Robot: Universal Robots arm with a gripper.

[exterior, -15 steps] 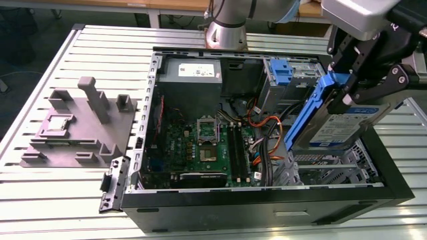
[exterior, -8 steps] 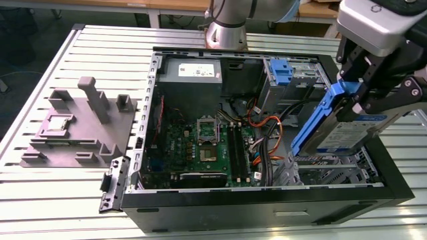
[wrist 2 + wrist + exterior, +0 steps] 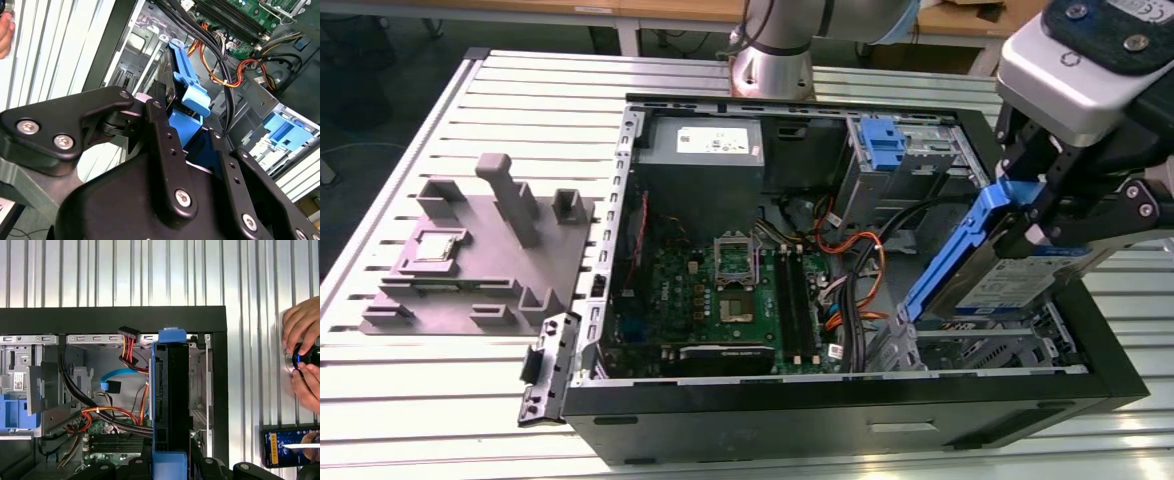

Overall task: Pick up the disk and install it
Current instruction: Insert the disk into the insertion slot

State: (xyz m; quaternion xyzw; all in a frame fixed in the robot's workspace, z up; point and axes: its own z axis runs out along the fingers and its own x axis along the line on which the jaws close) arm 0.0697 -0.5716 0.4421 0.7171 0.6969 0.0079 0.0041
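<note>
The disk [image 3: 1014,285] is a silver drive with a white-and-blue label in a blue carrier frame. It hangs tilted on edge over the drive bay [image 3: 987,350] at the exterior view's right side of the open computer case [image 3: 854,412]. My gripper [image 3: 1041,222] is opening on its upper part. In the first wrist view the disk [image 3: 170,400] shows edge-on, standing just inside the case's side wall, with my gripper [image 3: 170,467] behind it. The second wrist view shows black fingers [image 3: 161,132] at the blue carrier frame [image 3: 189,92].
Orange, red and black cables [image 3: 861,270] run beside the bay. A second blue bracket [image 3: 881,145] sits in the upper cage. A grey fixture block [image 3: 480,250] stands at the exterior view's left. A person's hands [image 3: 305,352] and a phone [image 3: 290,447] lie outside the case.
</note>
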